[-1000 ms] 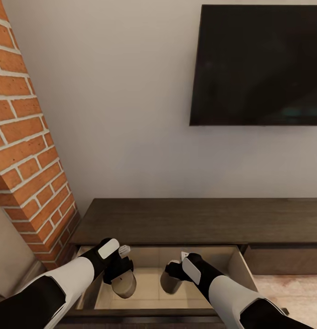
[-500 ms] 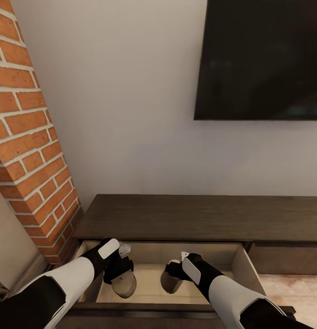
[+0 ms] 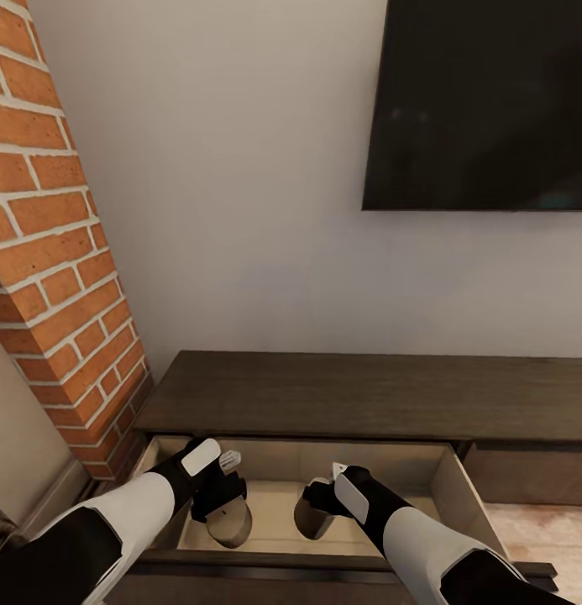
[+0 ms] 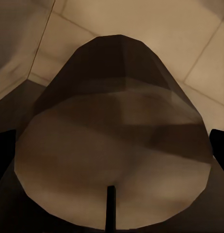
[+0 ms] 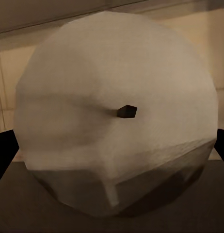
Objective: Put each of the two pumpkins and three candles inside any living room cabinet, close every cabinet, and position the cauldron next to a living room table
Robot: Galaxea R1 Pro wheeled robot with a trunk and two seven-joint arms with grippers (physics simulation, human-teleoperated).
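The left gripper (image 3: 225,509) is clamped on a tan candle (image 3: 230,520), its dark fingers (image 4: 2,150) showing at either flank of the wax in the left wrist view, where the candle (image 4: 114,160) has a flat top with a short black wick. The right gripper (image 3: 317,504) grasps a second, paler candle (image 3: 313,518); in the right wrist view its dark fingers (image 5: 3,155) sit on both sides of that candle (image 5: 117,145), whose cream top carries a small black wick stub.

Both candles hang inside the open drawer (image 3: 454,496) of the cabinet (image 3: 341,395), side by side and apart, just above or on its light floor; whether they touch it cannot be told. The left one sits toward the drawer's left part, the right one near its middle.

Behind the grippers, the white and black forearms reach in from the lower corners of the head view. The cabinet's dark brown wood-grain top runs along a pale wall (image 3: 240,210). A closed drawer front (image 3: 534,475) lies to the right of the open one. A red brick fireplace column (image 3: 47,244) stands at the left, and a black wall-mounted TV (image 3: 484,101) hangs above the right. Light plank floor (image 3: 551,538) shows at the lower right.
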